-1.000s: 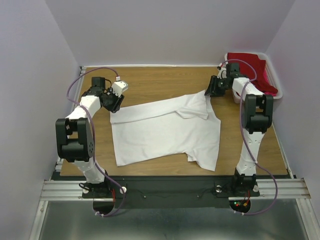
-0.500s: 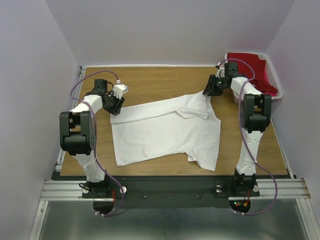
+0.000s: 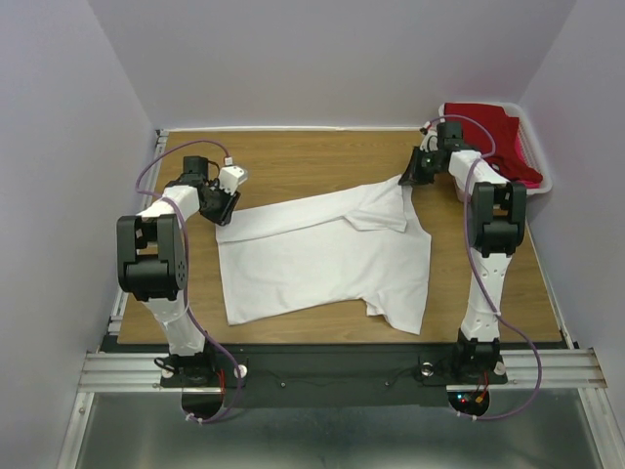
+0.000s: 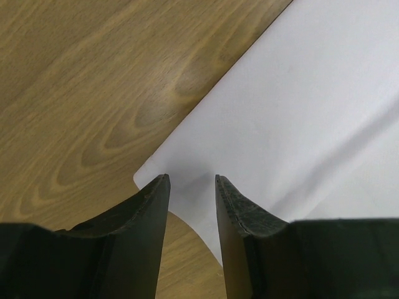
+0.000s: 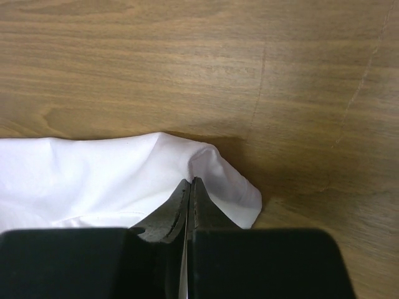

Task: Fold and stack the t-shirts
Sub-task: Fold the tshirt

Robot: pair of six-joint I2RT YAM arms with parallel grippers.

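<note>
A large white t-shirt (image 3: 322, 256) lies spread across the wooden table. My left gripper (image 3: 224, 208) sits at the shirt's far left corner. In the left wrist view the left gripper (image 4: 191, 182) is open, its jaws straddling that corner of the white t-shirt (image 4: 293, 106) without pinching it. My right gripper (image 3: 406, 180) is at the far right corner of the shirt. The right wrist view shows the right gripper (image 5: 190, 182) shut on a raised fold of the white t-shirt (image 5: 93, 174). A deep red t-shirt (image 3: 496, 137) lies in the basket.
The white plastic basket (image 3: 543, 184) stands at the table's far right corner, close behind the right arm. Bare wood (image 3: 312, 161) lies beyond the shirt. The white shirt's near hem is rumpled at the front right (image 3: 391, 318).
My right gripper has shut on the shirt's far right corner, where it stood open before. The left arm has shifted slightly at the left corner, with its jaws still apart.
</note>
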